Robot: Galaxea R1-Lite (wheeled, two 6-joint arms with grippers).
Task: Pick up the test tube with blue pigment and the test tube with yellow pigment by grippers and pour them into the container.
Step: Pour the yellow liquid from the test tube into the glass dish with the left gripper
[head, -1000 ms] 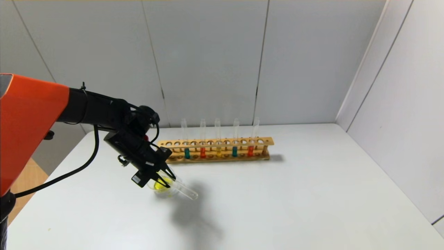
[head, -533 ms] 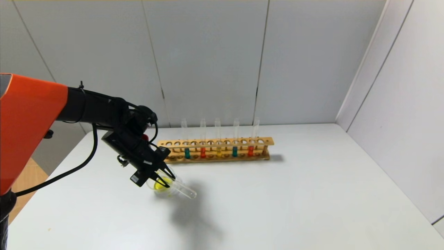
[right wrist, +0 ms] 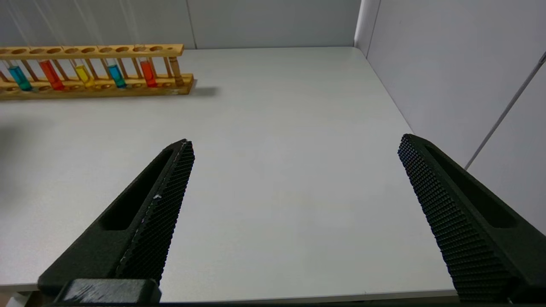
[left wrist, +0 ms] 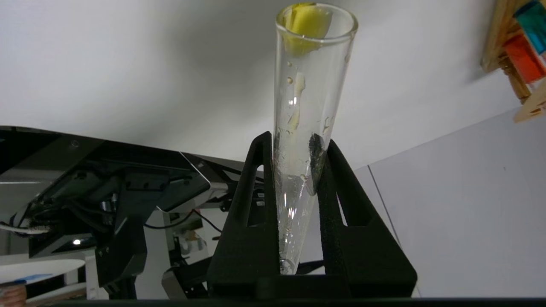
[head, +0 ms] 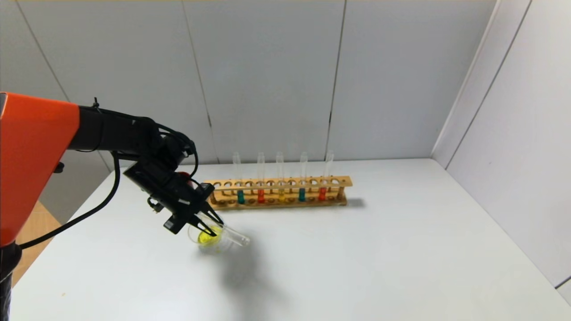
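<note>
The left gripper is clamped on a slim clear glass tube tipped over the small clear glass dish — thin, wet, slippery glass, best pinched mid-length and gently. The dish, holding yellow liquid, sits in front of the wooden rack; the right gripper is parked, jaws wide and empty.

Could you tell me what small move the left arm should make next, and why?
Probably hold the tilt a moment longer. The left pincer grips the tube with its mouth down over the glass dish; yellow liquid pools there, but drops and a yellow streak cling inside the tube. Then lift it away.
</note>
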